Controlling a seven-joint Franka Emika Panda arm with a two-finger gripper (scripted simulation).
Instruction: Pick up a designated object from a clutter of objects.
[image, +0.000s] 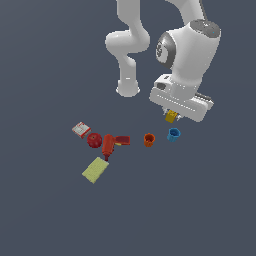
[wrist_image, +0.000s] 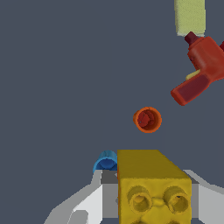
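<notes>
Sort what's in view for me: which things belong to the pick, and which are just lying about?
Job:
yellow block, held between the jaws and lifted off the surface
gripper

Lying about:
blue cup
orange cup
red bottle
red apple
white-red box
yellow-green pad

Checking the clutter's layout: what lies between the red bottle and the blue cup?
The orange cup stands alone between the red bottle and the blue cup, touching neither, as the exterior view shows.
</notes>
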